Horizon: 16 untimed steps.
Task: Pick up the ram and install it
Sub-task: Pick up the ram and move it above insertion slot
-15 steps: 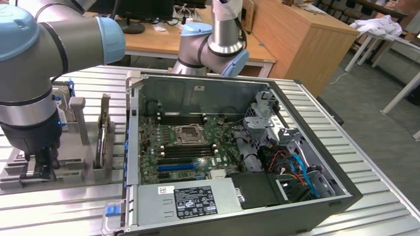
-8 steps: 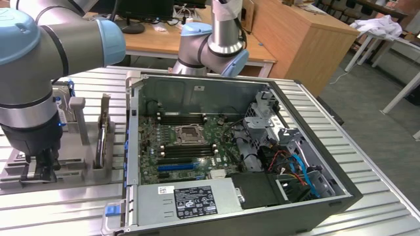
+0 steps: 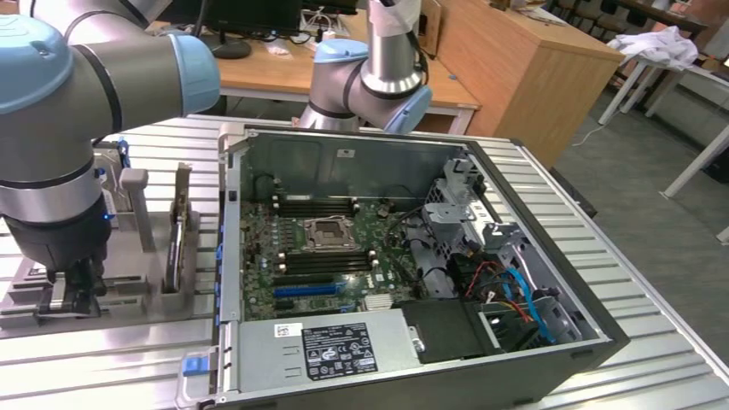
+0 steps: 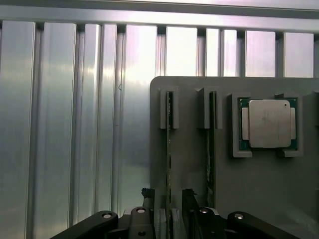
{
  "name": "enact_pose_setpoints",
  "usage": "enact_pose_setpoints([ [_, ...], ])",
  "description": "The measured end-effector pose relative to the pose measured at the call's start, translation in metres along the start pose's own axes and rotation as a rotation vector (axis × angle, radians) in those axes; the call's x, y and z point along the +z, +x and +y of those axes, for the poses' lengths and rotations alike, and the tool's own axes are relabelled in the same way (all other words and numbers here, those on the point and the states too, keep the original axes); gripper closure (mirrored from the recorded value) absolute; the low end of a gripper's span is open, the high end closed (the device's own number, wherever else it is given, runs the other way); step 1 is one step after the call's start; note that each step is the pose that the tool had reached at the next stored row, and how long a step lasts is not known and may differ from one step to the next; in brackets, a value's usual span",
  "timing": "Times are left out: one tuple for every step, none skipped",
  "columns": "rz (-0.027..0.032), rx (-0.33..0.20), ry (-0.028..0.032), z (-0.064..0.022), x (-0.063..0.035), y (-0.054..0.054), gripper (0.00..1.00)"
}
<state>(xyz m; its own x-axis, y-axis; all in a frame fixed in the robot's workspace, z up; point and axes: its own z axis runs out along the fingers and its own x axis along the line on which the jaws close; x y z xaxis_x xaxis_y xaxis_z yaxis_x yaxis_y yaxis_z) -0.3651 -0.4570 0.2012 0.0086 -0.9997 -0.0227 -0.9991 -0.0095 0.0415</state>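
the gripper (image 4: pixel 168 199) holds its fingers (image 4: pixel 188 200) wide, one on each side of the ram (image 4: pixel 169 139), gripping nothing. the ram stands on edge in a slot of the grey holder (image 4: pixel 259 189). a second stick (image 4: pixel 212 144) and the silver processor chip (image 4: pixel 269 123) sit beside it.

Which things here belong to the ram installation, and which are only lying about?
Belong to the job: thin green ram stick, black fingers open on either side of it, green motherboard with black slots.
Lying about: square silver processor chip, grey power supply box with black label.
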Motion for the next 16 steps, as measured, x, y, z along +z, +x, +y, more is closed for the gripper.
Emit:
enact_pose_setpoints([
  [0.0001,0.000,-0.0001,-0.0002,0.0001,0.0001,0.64],
  [0.0002,0.000,-0.0002,-0.0003,0.0004,0.0002,0.64],
  [0.0002,0.000,-0.0002,-0.0005,0.0007,0.0002,0.64],
  [0.0002,0.000,-0.0003,-0.0005,0.0007,0.0002,0.64],
  [0.0002,0.000,-0.0003,-0.0005,0.0009,0.0002,0.64],
  [0.0001,0.000,-0.0002,-0.0006,0.0010,0.0002,0.64],
  [-0.0004,0.000,0.0000,-0.0006,0.0011,0.0002,0.64],
  [-0.0004,0.000,0.0000,-0.0006,0.0011,0.0002,0.64],
  [-0.0004,0.000,-0.0001,-0.0006,0.0011,0.0002,0.64],
  [-0.0003,0.000,-0.0001,-0.0006,0.0011,0.0002,0.64],
  [-0.0003,0.000,-0.0001,-0.0006,0.0011,0.0002,0.64],
  [-0.0004,0.000,-0.0001,-0.0006,0.0011,0.0002,0.64],
  [-0.0003,0.000,-0.0001,-0.0006,0.0011,0.0002,0.64],
  [-0.0003,0.000,-0.0001,-0.0006,0.0011,0.0002,0.64],
  [-0.0003,0.000,-0.0001,-0.0006,0.0011,0.0002,0.64],
  [-0.0004,0.000,-0.0001,-0.0006,0.0011,0.0002,0.64],
])
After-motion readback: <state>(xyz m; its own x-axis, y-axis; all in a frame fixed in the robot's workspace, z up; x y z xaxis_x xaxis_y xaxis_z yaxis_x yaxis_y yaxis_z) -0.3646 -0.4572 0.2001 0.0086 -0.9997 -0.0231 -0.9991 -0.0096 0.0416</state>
